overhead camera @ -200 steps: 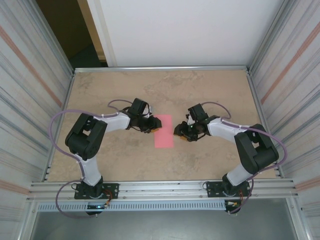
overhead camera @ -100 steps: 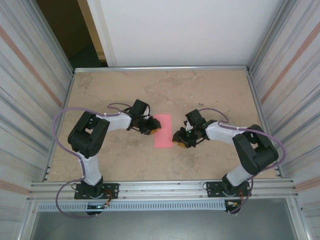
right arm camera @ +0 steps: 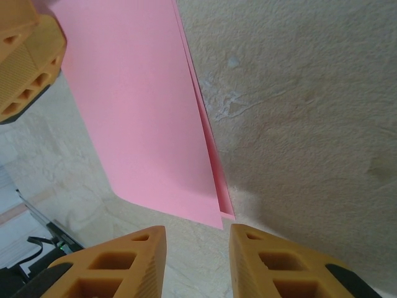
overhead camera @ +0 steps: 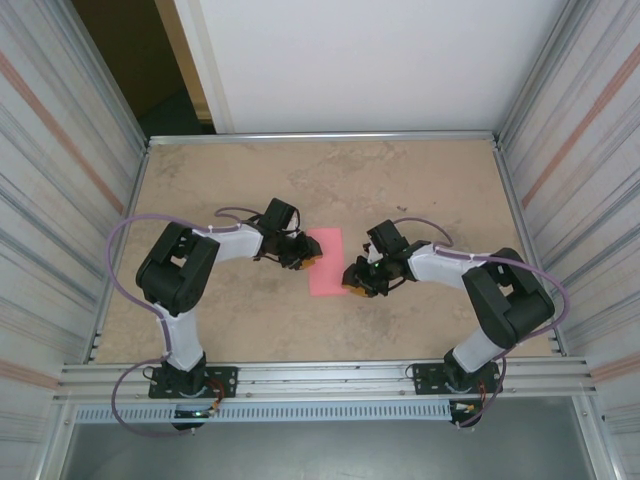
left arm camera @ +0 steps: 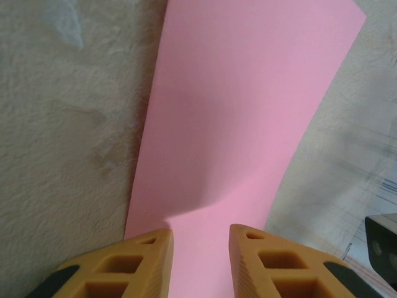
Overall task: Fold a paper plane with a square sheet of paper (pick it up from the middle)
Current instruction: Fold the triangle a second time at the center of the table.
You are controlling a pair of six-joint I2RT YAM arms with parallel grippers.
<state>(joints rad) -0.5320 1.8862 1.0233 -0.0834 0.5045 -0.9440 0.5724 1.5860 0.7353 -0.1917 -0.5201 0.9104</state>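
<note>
Here left fingers (left arm camera: 124, 267) and right fingers (right arm camera: 279, 267) flank the folded pink paper (overhead camera: 326, 262).

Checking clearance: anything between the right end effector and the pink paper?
No. In the right wrist view, bare tabletop separates the right end effector from the folded pink paper.

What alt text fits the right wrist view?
A pink paper, folded so that two layers show along one edge, lies flat on a mottled beige table. The right gripper, jaws apart, sits just short of the paper's near corner. A finger of the left gripper is at the paper's left edge.
</note>
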